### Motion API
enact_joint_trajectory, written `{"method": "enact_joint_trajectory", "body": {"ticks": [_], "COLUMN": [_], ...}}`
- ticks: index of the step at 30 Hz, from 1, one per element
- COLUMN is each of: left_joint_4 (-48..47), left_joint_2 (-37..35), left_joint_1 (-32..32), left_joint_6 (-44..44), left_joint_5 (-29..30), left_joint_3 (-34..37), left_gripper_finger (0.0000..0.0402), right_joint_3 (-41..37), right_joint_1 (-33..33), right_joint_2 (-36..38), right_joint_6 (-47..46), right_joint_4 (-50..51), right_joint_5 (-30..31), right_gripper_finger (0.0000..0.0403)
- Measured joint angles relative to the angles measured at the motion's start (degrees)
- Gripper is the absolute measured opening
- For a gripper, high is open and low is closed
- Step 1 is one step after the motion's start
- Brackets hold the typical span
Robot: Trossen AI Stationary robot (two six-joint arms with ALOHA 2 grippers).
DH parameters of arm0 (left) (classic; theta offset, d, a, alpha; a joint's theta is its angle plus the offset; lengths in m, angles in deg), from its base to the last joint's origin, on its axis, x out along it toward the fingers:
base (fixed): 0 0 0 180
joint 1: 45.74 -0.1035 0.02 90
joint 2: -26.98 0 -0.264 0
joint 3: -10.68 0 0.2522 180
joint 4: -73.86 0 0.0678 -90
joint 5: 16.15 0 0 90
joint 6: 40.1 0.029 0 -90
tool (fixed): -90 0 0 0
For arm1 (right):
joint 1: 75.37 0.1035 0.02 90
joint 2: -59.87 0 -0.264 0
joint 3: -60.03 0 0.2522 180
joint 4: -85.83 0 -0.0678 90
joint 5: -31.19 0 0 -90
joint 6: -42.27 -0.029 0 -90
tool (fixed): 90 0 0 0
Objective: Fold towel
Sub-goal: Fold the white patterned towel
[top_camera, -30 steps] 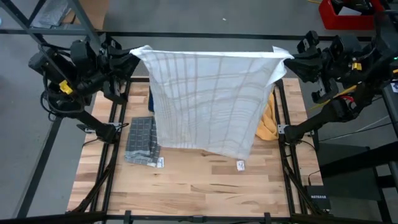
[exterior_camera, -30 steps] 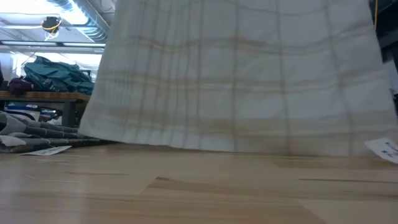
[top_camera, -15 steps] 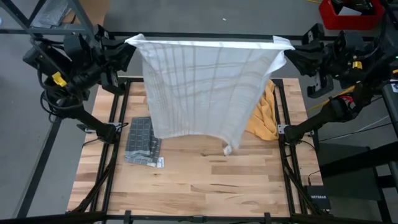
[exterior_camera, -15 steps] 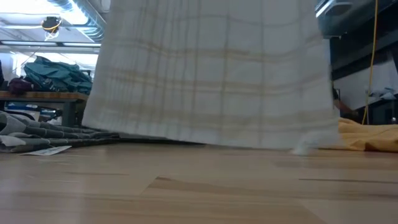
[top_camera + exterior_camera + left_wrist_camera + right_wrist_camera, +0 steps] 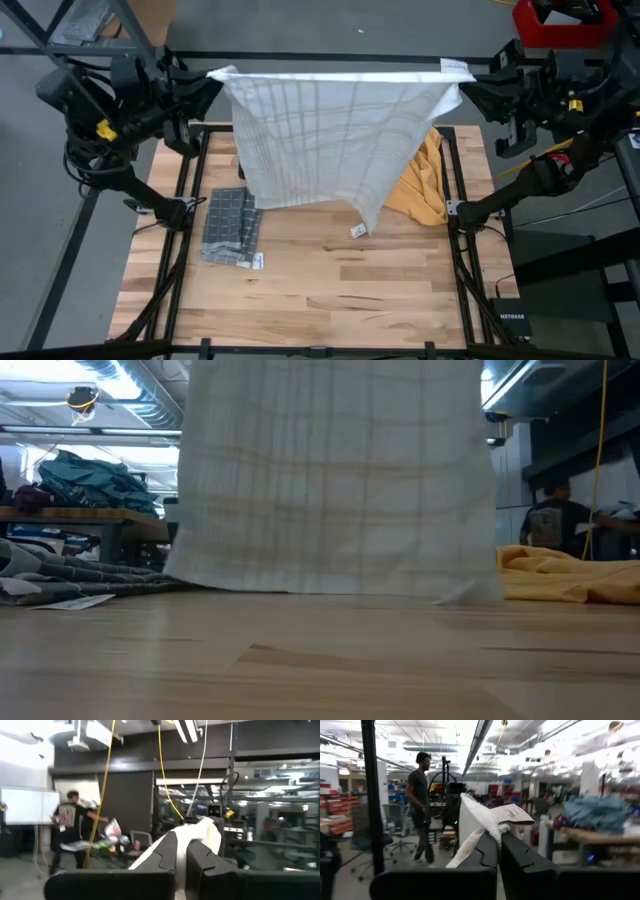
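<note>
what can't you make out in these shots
- Table under the towel: hidden in the high view by the hanging cloth.
- Yellow cloth: partly covered by the towel in the high view.
- Both arms: absent from the low view, where the towel fills the middle of the frame.
- Tag on the towel's low corner: print too small to read.
- Grey cloth: folds too small to count.

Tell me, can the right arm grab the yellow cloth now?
Probably not. The right pincer is shut on the white towel, held up with the left pincer. The yellow cloth lies below, partly under the hanging towel.
</note>
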Motion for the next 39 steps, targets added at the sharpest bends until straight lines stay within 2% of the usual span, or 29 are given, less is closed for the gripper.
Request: {"method": "enact_joint_trajectory", "body": {"ticks": [3, 12, 18, 23, 29, 33, 39], "left_joint_4": [-3.01, -10.70, -15.77, -17.33, -17.30, -17.25, -15.63], "left_joint_2": [0.43, 0.68, 1.46, 3.02, 4.91, 6.08, 5.94], "left_joint_1": [1.21, 8.38, 14.08, 18.71, 22.77, 25.25, 26.52], "left_joint_6": [-5.24, -15.88, -23.64, -26.58, -27.03, -28.21, -22.63], "left_joint_5": [-1.69, -4.51, -4.73, -4.78, -4.78, -4.68, 5.57], "left_joint_3": [-0.07, -0.09, -0.09, 0.00, 0.06, 0.07, 0.15], "left_gripper_finger": [0.0000, 0.0000, 0.0000, 0.0000, 0.0000, 0.0000, 0.0000], "right_joint_3": [0.10, 0.11, -0.05, -0.12, -0.16, -0.18, -0.18], "right_joint_1": [0.00, 0.00, 0.00, 0.07, 0.27, 3.63, 7.69], "right_joint_2": [0.37, -1.30, -3.86, -5.53, -6.01, -6.03, -5.56], "right_joint_6": [-6.40, -25.03, -28.79, -29.78, -29.80, -30.13, -29.83], "right_joint_4": [3.92, 10.14, 11.24, 13.67, 16.95, 19.48, 17.67], "right_joint_5": [-2.94, -18.84, -25.83, -30.53, -30.77, -30.15, -22.62], "right_gripper_finger": [0.0005, 0.0005, 0.0005, 0.0005, 0.0005, 0.0005, 0.0005]}}
